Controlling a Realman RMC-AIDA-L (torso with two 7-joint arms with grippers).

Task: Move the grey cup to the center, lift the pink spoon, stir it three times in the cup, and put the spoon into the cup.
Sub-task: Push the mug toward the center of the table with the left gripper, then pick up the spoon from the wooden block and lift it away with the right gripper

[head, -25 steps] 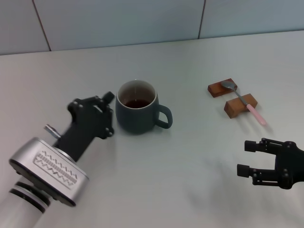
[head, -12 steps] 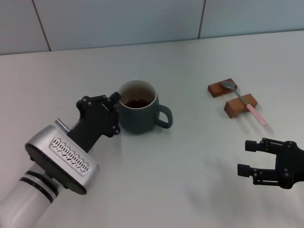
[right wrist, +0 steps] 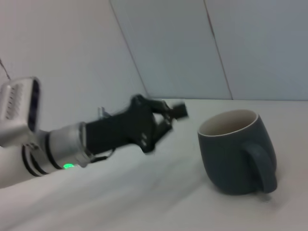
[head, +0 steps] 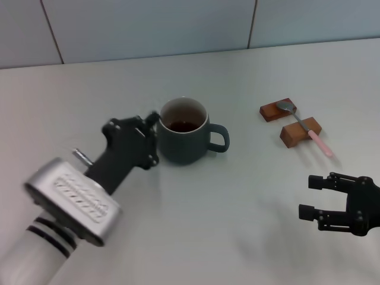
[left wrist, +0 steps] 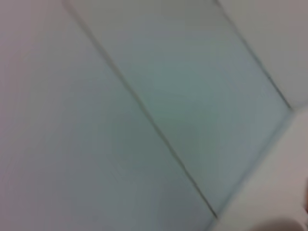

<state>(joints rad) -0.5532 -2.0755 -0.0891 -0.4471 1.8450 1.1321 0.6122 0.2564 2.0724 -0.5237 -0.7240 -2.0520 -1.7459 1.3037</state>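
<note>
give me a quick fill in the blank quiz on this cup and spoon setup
1. The pink spoon rests across two wooden ____.
2. The mug holds a dark ____ liquid.
3. The mug's handle points toward the robot's ____ side.
4. The left end effector is beside the mug, opposite its ____; the right end effector hangs away from both.

Missing words: blocks; brown; right; handle

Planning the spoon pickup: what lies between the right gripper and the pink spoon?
Only bare table, seen in the head view, separates the right gripper from the pink spoon.
</note>
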